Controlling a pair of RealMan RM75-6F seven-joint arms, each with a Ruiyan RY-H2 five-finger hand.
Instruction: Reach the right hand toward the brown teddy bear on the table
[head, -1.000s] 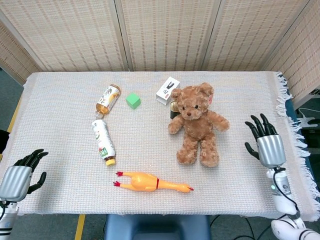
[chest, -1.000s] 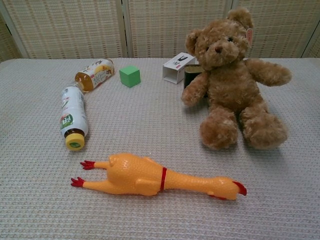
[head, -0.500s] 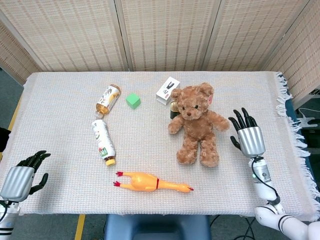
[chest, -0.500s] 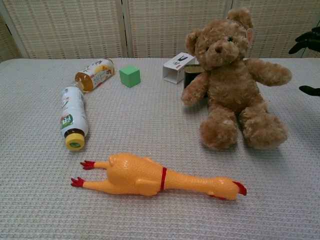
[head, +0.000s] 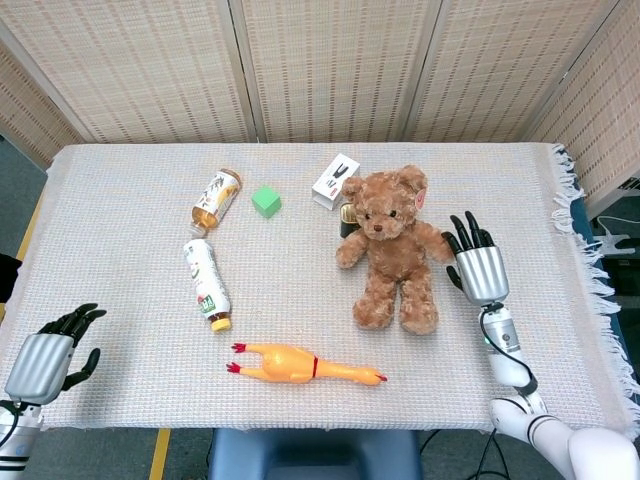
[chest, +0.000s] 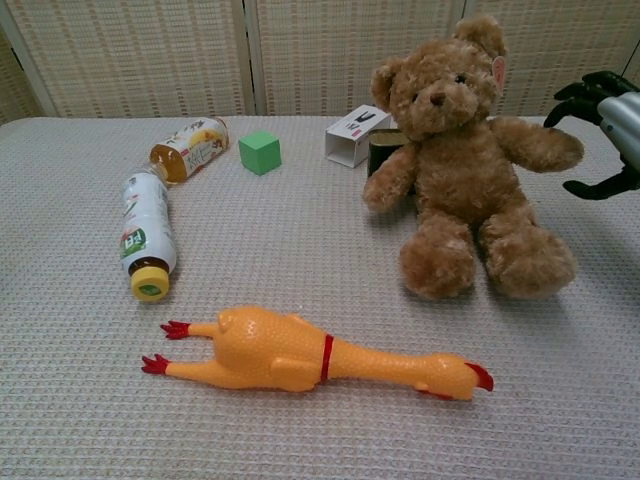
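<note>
My surface (head: 120, 220) wears a pale woven cloth. On it sits the brown teddy bear (head: 393, 245), with a white box (head: 335, 180) and a dark object (head: 347, 220) just behind it. A green cube (head: 266, 201), two bottles (head: 216, 198) (head: 206, 281) lying on their sides, and a rubber chicken (head: 305, 364) lie further left.

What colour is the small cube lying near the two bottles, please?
The cube is green; the chest view shows it best.
</note>
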